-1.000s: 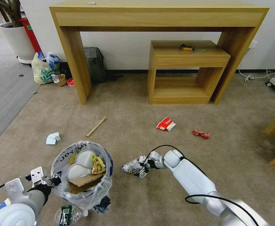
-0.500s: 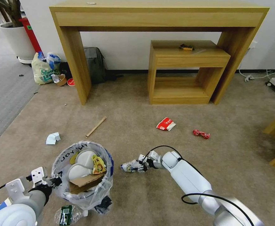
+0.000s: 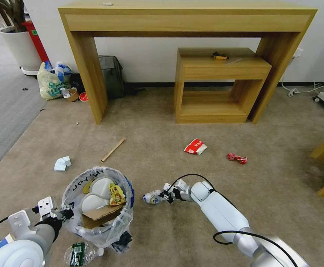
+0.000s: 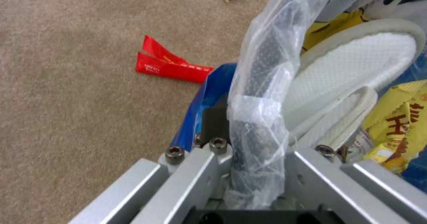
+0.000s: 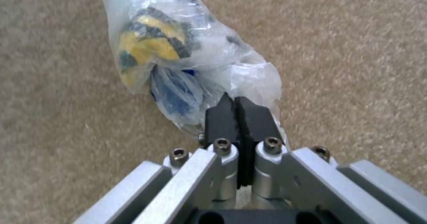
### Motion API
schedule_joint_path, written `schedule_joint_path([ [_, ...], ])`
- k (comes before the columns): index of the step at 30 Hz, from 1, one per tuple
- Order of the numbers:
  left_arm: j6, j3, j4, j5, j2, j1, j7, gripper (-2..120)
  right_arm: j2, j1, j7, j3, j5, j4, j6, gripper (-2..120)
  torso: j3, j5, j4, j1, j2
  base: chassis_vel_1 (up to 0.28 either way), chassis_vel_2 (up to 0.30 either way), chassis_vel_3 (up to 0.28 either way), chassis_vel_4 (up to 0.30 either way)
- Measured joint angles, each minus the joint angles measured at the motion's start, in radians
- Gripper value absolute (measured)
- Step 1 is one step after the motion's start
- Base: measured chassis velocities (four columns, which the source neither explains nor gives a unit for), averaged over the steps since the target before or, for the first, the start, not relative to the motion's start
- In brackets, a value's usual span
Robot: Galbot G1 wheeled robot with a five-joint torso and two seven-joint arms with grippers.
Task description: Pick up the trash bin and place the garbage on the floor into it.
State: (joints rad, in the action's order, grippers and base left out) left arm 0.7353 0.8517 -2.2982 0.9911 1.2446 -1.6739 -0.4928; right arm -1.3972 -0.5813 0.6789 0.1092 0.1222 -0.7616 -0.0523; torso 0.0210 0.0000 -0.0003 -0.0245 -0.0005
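The trash bin [image 3: 97, 207] stands at the near left with its clear printed liner. It holds two white slippers [image 3: 95, 193], a yellow packet and cardboard. My left gripper [image 3: 63, 214] is shut on the bin's rim [image 4: 256, 84], pinching liner and wall. My right gripper [image 3: 166, 196] is shut on a crumpled clear plastic bag [image 3: 151, 198] with yellow and blue print [image 5: 178, 57], low over the floor [image 3: 162, 155] just right of the bin. On the carpet lie a red-white carton [image 3: 196, 147], a red wrapper [image 3: 237, 158], a stick [image 3: 113, 149], a tissue [image 3: 62, 163] and a green-label bottle [image 3: 78, 254].
A tall wooden desk [image 3: 184, 18] and a low wooden table [image 3: 221, 70] stand against the far wall. Beside them are a grey backpack [image 3: 112, 76], a yellowish tied bag [image 3: 50, 83] and a plant pot [image 3: 19, 46]. Another red wrapper [image 4: 169, 67] lies beside the bin.
My right gripper has closed on the crumpled plastic bag. The left gripper and the bin have stayed put.
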Motion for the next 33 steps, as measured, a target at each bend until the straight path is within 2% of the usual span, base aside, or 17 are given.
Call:
schedule_joint_path([
  [11, 0.000, -0.002, 0.000, -0.001, -0.009, 0.004, 0.000, 0, 0.052, -0.057, -0.030, -0.050, -0.108, -0.175, -0.024, 0, 0.000, 0.0001, -0.0001, 0.000, 0.000, 0.000, 0.000, 0.000, 0.000],
  [15, 0.000, -0.006, 0.004, -0.008, -0.011, 0.004, 0.001, 0, 0.090, -0.074, -0.046, -0.090, -0.181, -0.354, -0.038, 0, 0.000, 0.0000, -0.0001, 0.000, 0.000, 0.000, 0.000, 0.000, 0.000],
  [16, 0.000, -0.006, 0.004, -0.008, -0.011, 0.004, 0.001, 0, 0.090, -0.074, -0.046, -0.090, -0.181, -0.354, -0.038, 0, 0.000, 0.0000, -0.0001, 0.000, 0.000, 0.000, 0.000, 0.000, 0.000],
  [22, 0.000, -0.022, 0.016, -0.013, -0.014, 0.021, -0.001, 0, 0.092, -0.032, -0.069, -0.126, -0.260, -0.568, -0.072, 0, 0.000, -0.0003, 0.0000, 0.000, 0.000, 0.000, 0.000, 0.000, 0.000],
  [23, 0.000, -0.022, 0.016, -0.013, -0.014, 0.021, -0.001, 0, 0.092, -0.032, -0.069, -0.126, -0.260, -0.568, -0.072, 0, 0.000, -0.0003, 0.0000, 0.000, 0.000, 0.000, 0.000, 0.000, 0.000],
  [26, 0.000, -0.036, 0.028, -0.019, -0.015, 0.034, -0.010, 0, 0.085, -0.012, -0.094, -0.093, -0.331, -0.717, -0.131, 0, 0.000, -0.0002, -0.0001, 0.000, 0.000, 0.000, 0.000, 0.000, 0.000],
  [27, 0.000, -0.036, 0.028, -0.019, -0.015, 0.034, -0.010, 0, 0.085, -0.012, -0.094, -0.093, -0.331, -0.717, -0.131, 0, 0.000, -0.0002, -0.0001, 0.000, 0.000, 0.000, 0.000, 0.000, 0.000],
  [30, 0.000, -0.044, 0.043, -0.020, -0.018, 0.042, -0.019, 0, 0.079, -0.019, -0.127, -0.020, -0.387, -0.860, -0.199, 0, 0.000, -0.0003, 0.0001, 0.000, 0.000, 0.000, 0.000, 0.000, 0.000],
  [33, 0.000, -0.045, 0.050, -0.020, -0.021, 0.046, -0.021, 0, 0.078, -0.035, -0.146, 0.034, -0.402, -0.927, -0.235, 0, 0.000, -0.0002, 0.0002, 0.000, 0.000, 0.000, 0.000, 0.000, 0.000],
])
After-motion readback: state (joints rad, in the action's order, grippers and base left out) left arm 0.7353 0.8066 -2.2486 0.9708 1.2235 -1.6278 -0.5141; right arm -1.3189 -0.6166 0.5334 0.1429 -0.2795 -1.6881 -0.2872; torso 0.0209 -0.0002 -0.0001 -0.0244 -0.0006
